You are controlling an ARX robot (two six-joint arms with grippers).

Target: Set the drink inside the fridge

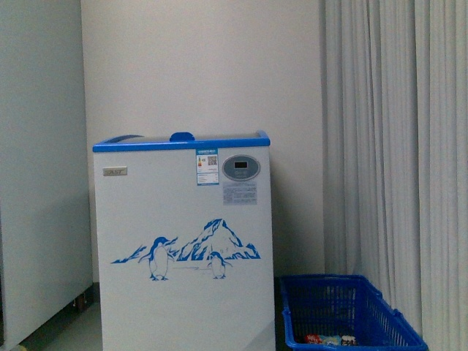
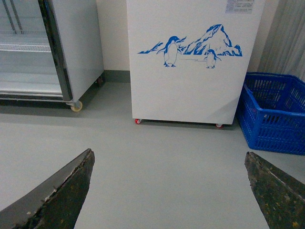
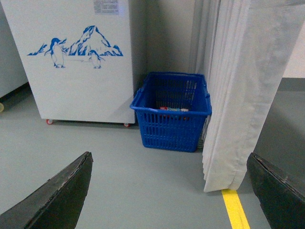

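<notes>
The fridge (image 1: 183, 241) is a white chest freezer with a blue top rim, a penguin-and-mountain picture and an oval grey display. It stands against the back wall and also shows in the wrist views: fridge (image 2: 190, 81), fridge (image 3: 76, 81). Small bottles with red labels, the drink (image 1: 329, 340), lie at the bottom of the blue crate; the right wrist view shows the drink (image 3: 174, 109) through the crate's opening. My left gripper (image 2: 169, 152) is open over bare floor, well short of the fridge. My right gripper (image 3: 170, 154) is open too, above the floor before the crate. Both are empty.
The blue mesh crate (image 1: 351, 307) sits on the floor right of the fridge, beside a long white curtain (image 3: 238, 86). A tall white cabinet (image 1: 36, 183) with wire shelves stands left of the fridge. A yellow floor line (image 3: 236, 212) runs below the curtain.
</notes>
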